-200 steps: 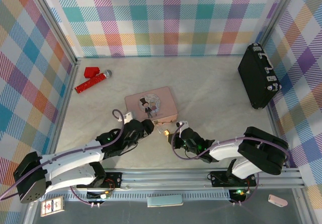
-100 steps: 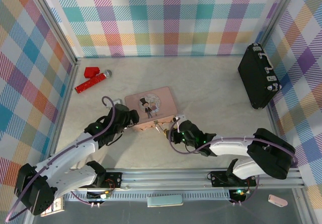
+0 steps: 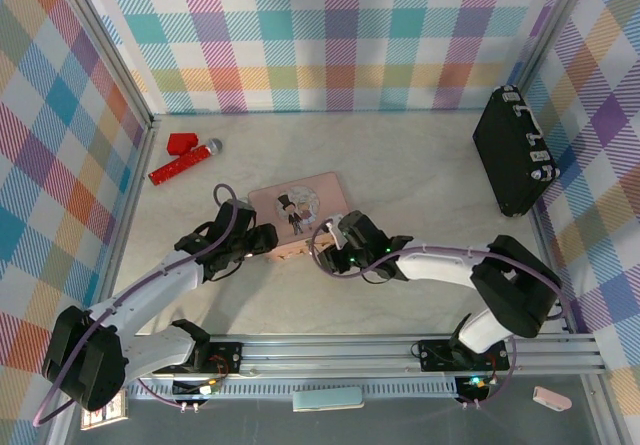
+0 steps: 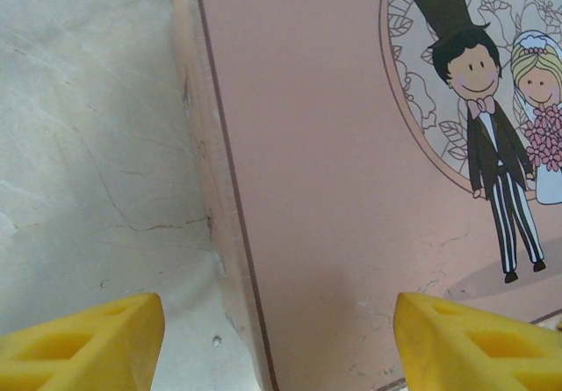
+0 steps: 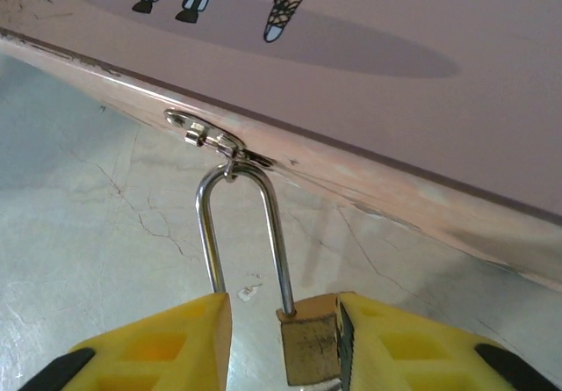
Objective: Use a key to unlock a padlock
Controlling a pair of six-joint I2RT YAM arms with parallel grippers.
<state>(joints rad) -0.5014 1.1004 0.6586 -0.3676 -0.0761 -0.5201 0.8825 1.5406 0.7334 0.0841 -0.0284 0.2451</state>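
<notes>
Brass is sitting low between the yellow fingers of the right pincer (image 5: 283,321): the padlock (image 5: 309,351) is lying with its body against one finger, and a gap is showing on the other side. The jaws are standing part-way apart, straddling the lock rather than clamping it, so I am reading this pincer as released. Ahead of its fingertips the silver shackle (image 5: 275,242) is running out to the clasp (image 5: 204,133) on the front edge of the pink tin (image 5: 369,22) and hooking through its ring. One leg is entering the body. The other is dropping behind the opposite finger, and I cannot tell whether it is seated or free.

The left pincer (image 4: 279,321) is hanging with its jaws wide and empty, one tip over the tin's lid, the other over bare table (image 4: 88,145), the tin's side edge running ahead between them.

Trouble is likely waiting in the off-centre lock. Jaws closing now would probably be shoving the body sideways, twisting it on the ring and making the key harder to line up. Any pull toward the right pincer could be dragging the tin along, since nothing is bracing it.
</notes>
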